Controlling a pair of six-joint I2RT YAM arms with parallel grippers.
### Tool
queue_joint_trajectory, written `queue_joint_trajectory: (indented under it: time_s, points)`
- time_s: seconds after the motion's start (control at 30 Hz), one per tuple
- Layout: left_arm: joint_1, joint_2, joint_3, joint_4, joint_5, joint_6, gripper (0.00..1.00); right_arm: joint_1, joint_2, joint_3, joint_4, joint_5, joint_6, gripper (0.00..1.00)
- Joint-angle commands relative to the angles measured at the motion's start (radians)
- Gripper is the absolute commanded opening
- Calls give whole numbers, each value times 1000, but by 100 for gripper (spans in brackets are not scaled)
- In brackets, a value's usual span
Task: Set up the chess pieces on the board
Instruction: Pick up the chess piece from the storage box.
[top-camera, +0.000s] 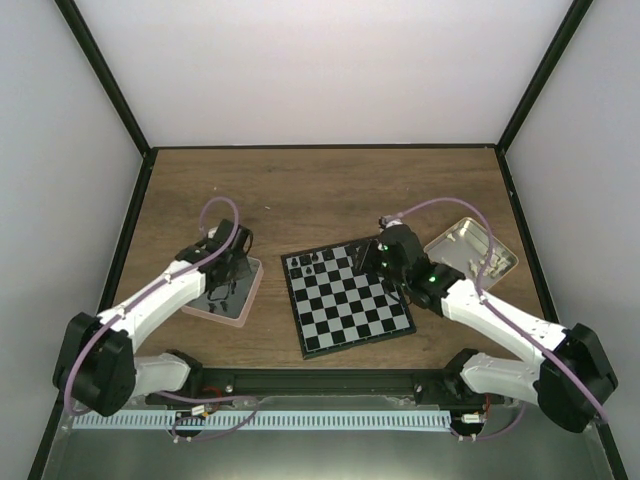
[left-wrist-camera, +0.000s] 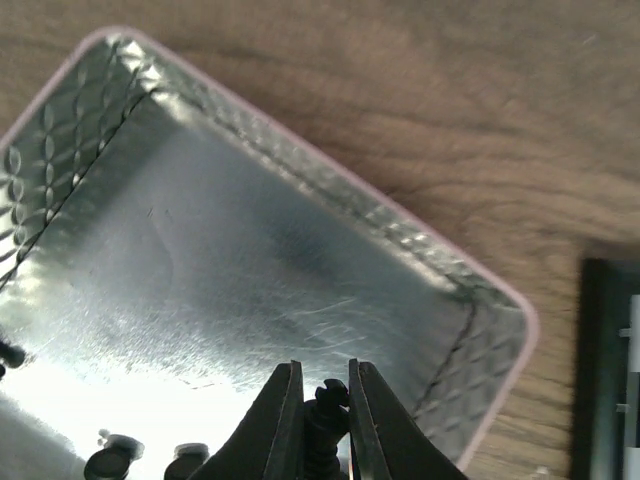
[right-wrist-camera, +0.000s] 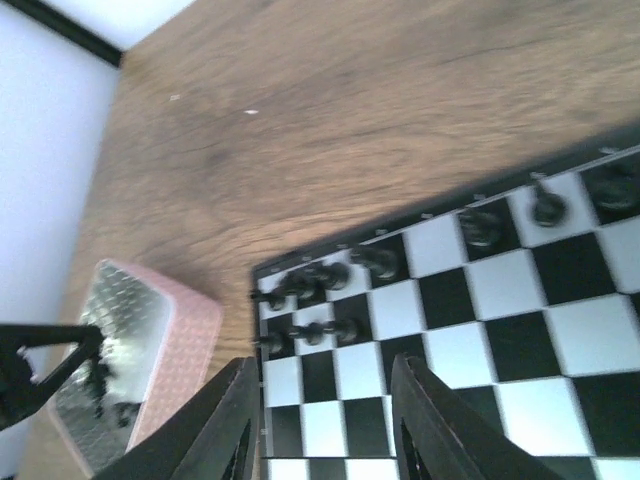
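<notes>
Closest to my left wrist camera, the left gripper (left-wrist-camera: 325, 372) is clenched on a black piece (left-wrist-camera: 323, 425), its two dark fingers (left-wrist-camera: 285, 420) pressed against the piece's sides. I cannot tell whether the piece rests on the metal floor or hangs just above it. Behind it lies the tray (left-wrist-camera: 250, 120), pink-rimmed with embossed silver walls. Two loose pieces (left-wrist-camera: 110, 462) sit at 7 o'clock in that view, partly cut off by the frame edge.

From above, the tray (top-camera: 250, 295) lies at 9 o'clock of the board (top-camera: 345, 300), near it but not touching, and the left gripper (top-camera: 222, 283) reaches down into it. The board sits turned slightly on the table (top-camera: 320, 190). A tin (top-camera: 455, 245) stands at 2 o'clock of the board, partly hidden by the right arm.

The right gripper (top-camera: 385, 262) hovers over the board's far edge, toward 1 o'clock. On its wrist camera the right gripper (right-wrist-camera: 325, 365) is released: the jaws stand apart with only checks between them, nothing held. Beyond its tips a row of black pieces (right-wrist-camera: 310, 280) stands along the board's (right-wrist-camera: 500, 320) edge squares, bunched in the corner at 10 o'clock and more spaced toward 2 o'clock; they are too blurred to name.
</notes>
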Motion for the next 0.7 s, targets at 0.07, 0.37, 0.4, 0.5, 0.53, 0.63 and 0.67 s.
queue_joint_trajectory:
  time_s: [0.07,0.37,0.4,0.5,0.53,0.63,0.67]
  points:
    - [5,-89,74,64,100,11,5,-4,57,-24,249,-314,-119,45]
    - [4,-195,91,303,440,-142,5,95,178,-49,566,-450,-57,53]
    - [4,-217,76,356,454,-183,5,102,178,-63,614,-450,-36,54]
    - [4,-275,34,517,470,-312,6,119,177,-89,734,-431,13,57]
    - [4,-286,27,545,468,-349,6,122,178,-91,760,-421,21,57]
    - [4,-306,9,633,473,-467,7,137,175,-89,852,-391,39,61]
    - [4,-306,0,664,479,-505,8,141,177,-87,881,-375,49,62]
